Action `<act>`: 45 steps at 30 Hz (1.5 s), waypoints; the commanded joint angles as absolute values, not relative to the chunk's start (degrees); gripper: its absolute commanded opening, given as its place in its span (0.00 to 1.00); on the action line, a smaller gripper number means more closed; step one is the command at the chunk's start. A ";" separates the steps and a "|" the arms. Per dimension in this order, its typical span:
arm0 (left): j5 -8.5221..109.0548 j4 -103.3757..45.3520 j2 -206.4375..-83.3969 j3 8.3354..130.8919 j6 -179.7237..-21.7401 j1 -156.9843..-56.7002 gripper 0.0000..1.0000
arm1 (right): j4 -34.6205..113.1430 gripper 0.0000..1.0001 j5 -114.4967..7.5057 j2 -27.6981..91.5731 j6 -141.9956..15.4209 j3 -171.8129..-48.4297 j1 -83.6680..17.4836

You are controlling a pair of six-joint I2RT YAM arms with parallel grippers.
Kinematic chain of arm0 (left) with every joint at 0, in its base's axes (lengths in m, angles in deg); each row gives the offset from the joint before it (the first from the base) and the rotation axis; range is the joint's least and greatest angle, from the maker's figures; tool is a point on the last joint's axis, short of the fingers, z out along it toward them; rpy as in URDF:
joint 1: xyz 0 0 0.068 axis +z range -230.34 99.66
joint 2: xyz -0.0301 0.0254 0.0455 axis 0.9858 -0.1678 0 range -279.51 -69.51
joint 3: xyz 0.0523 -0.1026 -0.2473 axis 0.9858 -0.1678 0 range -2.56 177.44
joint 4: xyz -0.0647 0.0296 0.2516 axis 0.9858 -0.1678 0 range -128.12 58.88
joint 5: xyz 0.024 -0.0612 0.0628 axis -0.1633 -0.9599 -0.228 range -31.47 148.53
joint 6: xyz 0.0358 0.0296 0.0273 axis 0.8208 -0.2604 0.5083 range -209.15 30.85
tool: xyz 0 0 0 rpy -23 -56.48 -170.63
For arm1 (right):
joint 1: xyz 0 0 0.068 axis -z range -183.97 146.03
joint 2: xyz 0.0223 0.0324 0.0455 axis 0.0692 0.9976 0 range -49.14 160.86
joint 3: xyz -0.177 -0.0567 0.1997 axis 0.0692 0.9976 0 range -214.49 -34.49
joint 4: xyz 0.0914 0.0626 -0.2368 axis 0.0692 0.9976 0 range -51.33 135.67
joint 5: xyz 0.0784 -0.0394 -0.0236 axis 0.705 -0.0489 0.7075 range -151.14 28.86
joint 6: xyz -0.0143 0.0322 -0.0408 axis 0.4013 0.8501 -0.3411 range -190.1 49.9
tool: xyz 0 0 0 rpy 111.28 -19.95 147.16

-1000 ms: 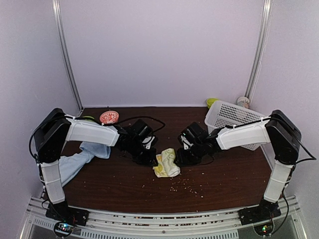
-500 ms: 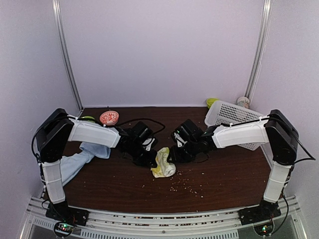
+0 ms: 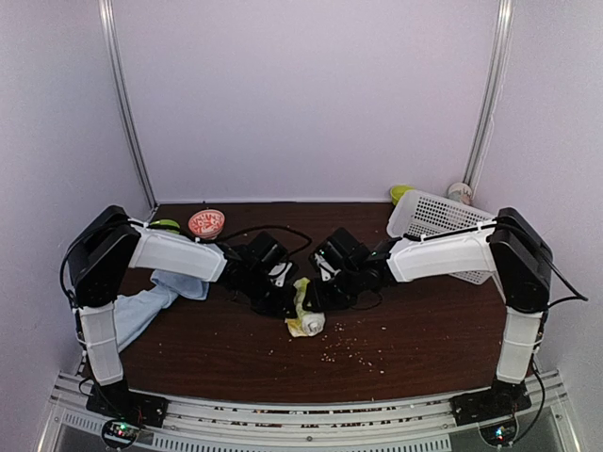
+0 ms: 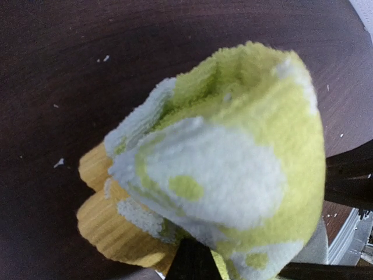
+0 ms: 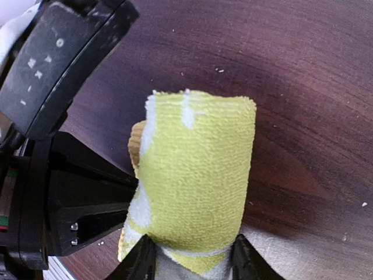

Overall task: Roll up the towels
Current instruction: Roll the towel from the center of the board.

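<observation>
Green towel (image 5: 195, 169) now terry roll on its side (yellow hem); left hand (image 3: 288, 301) pinches it, right hand (image 5: 189, 256) clamps sides.

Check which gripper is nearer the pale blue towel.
Left. The left gripper pinches the green towel mid-table, right of the pale blue towel; the right gripper grips the green towel from its far side, farther away.

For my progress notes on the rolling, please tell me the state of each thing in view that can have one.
green towel: rolled into a small bundle, gripped from both sides.
blue towel: unrolled, lying loose at the far left.
left pincer: shut on the green towel.
right pincer: closed around the green towel's roll.
basket: at the right rear, no towel in it.
</observation>
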State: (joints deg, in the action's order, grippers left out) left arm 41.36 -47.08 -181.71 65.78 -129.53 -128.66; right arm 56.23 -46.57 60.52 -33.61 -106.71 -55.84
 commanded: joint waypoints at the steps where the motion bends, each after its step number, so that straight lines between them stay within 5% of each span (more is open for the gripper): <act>1: 40.55 -45.18 -181.16 64.21 -129.94 -128.78 0.00 | 56.93 0.50 -47.71 62.52 -32.35 -108.31 -57.42; 25: 41.48 -45.17 -165.48 56.08 -130.88 -127.47 0.00 | 56.94 0.55 -49.67 67.75 -30.77 -108.68 -58.98; 45: 34.37 -39.02 -179.71 67.66 -133.68 -124.71 0.00 | 56.49 0.61 -49.45 66.50 -31.54 -108.25 -59.49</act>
State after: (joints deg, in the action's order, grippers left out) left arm 36.20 -41.36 -177.06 66.70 -132.81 -125.60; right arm 54.26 -48.36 65.64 -31.14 -108.48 -59.19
